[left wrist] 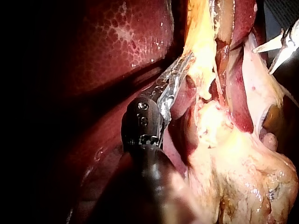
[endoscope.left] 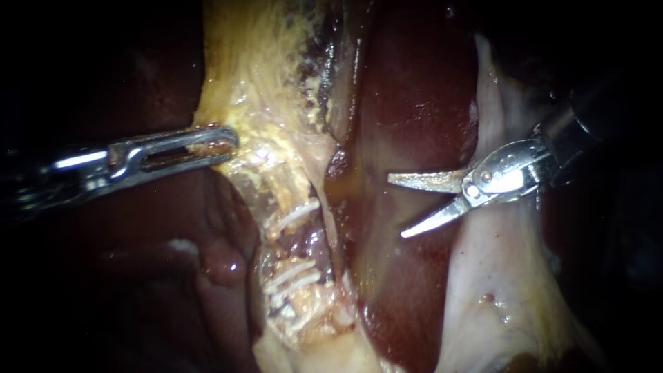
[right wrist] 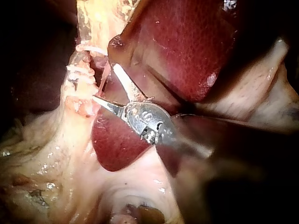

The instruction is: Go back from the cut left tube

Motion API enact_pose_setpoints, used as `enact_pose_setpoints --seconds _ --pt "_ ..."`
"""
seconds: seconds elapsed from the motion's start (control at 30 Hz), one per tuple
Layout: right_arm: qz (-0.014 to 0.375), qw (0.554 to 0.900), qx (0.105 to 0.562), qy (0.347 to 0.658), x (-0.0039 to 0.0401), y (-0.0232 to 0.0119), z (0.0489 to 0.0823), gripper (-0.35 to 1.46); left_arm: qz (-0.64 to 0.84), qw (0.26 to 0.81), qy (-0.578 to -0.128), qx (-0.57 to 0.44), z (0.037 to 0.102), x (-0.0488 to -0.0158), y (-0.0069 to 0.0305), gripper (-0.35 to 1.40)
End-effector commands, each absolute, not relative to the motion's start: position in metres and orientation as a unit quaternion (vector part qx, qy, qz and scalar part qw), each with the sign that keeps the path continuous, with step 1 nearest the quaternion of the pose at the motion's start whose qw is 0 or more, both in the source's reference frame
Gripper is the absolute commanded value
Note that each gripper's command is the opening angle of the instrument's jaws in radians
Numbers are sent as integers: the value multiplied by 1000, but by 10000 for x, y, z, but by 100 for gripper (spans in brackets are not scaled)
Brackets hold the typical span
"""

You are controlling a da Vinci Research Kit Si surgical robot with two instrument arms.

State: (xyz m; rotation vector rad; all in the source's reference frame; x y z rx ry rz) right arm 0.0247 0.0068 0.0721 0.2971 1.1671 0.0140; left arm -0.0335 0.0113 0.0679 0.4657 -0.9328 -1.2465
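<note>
Tube (endoscope.left: 286, 197) low at centre of the endoscope view, crossed by two sets of white clips (endoscope.left: 293, 215) with a dark gap between the sets. To its right, over dark red liver (endoscope.left: 414, 103), right instrument (endoscope.left: 397, 206) — blades spread wide, tips pointing toward the tube but apart from it. Up and left of the clips, left instrument (endoscope.left: 224, 140) — jaws clamped from both sides on the edge of yellow tissue (endoscope.left: 262, 83). Pale tissue (endoscope.left: 497, 276) behind the right instrument's wrist.

Two instruments (endoscope.left: 231, 144) (endoscope.left: 397, 206), clips (endoscope.left: 293, 215) (at least three)
</note>
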Motion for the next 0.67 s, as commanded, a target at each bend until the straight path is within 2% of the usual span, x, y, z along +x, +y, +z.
enact_pose_setpoints --seconds 0.03,0.27,0.67 --pt "6 824 140 549 247 68 721 143 -555 689 -417 210 683 -339 111 -35" --pt "7 824 140 549 247 68 720 143 -553 691 -414 214 693 -355 112 -35" --pt "7 824 140 549 247 68 720 143 -551 692 -414 216 692 -357 111 -35"
